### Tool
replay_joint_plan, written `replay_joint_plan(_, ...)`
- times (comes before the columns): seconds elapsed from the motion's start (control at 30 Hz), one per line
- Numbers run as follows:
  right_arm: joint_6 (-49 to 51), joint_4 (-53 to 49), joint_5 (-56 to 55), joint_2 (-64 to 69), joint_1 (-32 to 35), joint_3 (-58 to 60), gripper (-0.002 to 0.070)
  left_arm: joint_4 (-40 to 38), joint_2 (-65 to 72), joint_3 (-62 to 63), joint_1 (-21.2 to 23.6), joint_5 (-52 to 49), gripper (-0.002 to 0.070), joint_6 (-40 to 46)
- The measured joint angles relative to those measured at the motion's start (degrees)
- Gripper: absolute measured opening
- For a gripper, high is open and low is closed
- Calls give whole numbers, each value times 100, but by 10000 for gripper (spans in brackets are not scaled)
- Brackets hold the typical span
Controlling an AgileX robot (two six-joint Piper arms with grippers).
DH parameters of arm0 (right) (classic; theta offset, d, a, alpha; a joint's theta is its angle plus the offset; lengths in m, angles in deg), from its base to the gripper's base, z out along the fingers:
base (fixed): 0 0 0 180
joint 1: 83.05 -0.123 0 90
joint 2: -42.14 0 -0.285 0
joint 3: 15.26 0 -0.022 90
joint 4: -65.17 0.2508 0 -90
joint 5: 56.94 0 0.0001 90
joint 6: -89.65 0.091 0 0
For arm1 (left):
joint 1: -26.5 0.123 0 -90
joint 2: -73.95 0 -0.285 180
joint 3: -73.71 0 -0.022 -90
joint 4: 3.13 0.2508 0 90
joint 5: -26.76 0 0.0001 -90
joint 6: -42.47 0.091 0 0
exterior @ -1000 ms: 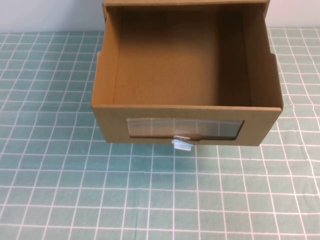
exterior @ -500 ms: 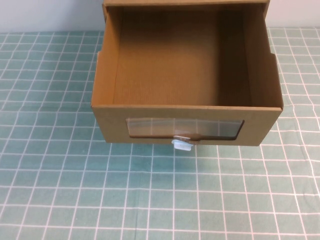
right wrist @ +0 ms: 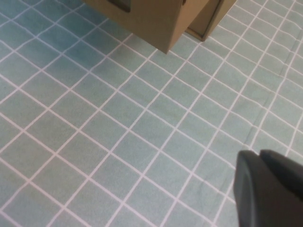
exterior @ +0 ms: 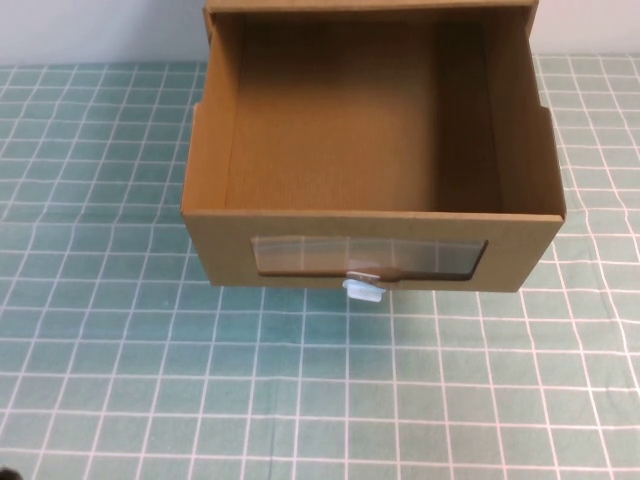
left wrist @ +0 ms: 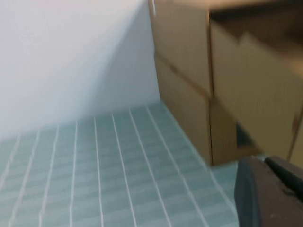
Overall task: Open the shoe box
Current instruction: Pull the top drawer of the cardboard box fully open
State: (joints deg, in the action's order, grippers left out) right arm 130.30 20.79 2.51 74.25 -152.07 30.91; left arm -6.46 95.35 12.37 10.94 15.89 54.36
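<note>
Sitting: box (exterior: 375, 250) on the cloth (exterior: 120, 380), ahead of both grippers, between them and the wall (left wrist: 61, 56).
Drawer: drawer (exterior: 210, 150) drawn out of its sleeve (left wrist: 182, 47) toward the robot, its bare inside open to view.
Tab: tab (exterior: 363, 289) low on the drawer's windowed front, the side that faces the grippers.
Axis: drawer slides along the line from wall to robot, so any further pull would run straight back toward the arms.
Nearer arm: left gripper (left wrist: 270, 189), low over the cloth in front and to the left of the box, well away from the sleeve. I judge it the closer one. Whether it is open or closed cannot be told.
Farther arm: right gripper (right wrist: 267, 187) over bare cloth, the box's front corner ahead and well apart. It is closed, holding nothing.
Progress: box looks open already.
</note>
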Motion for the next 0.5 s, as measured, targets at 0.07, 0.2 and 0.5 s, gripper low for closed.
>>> replay_joint_plan(0.07, 0, 0, 0, 0, 0, 0, -13, 0, -255, -391, 0, 37, -6, 0)
replay_joint_plan(0.2, 0, 0, 0, 0, 0, 0, -14, 0, -733, -984, 0, 113, -5, 20)
replay_joint_plan(0.5, 0, 0, 0, 0, 0, 0, -13, 0, -1404, -1720, 0, -388, -5, 201)
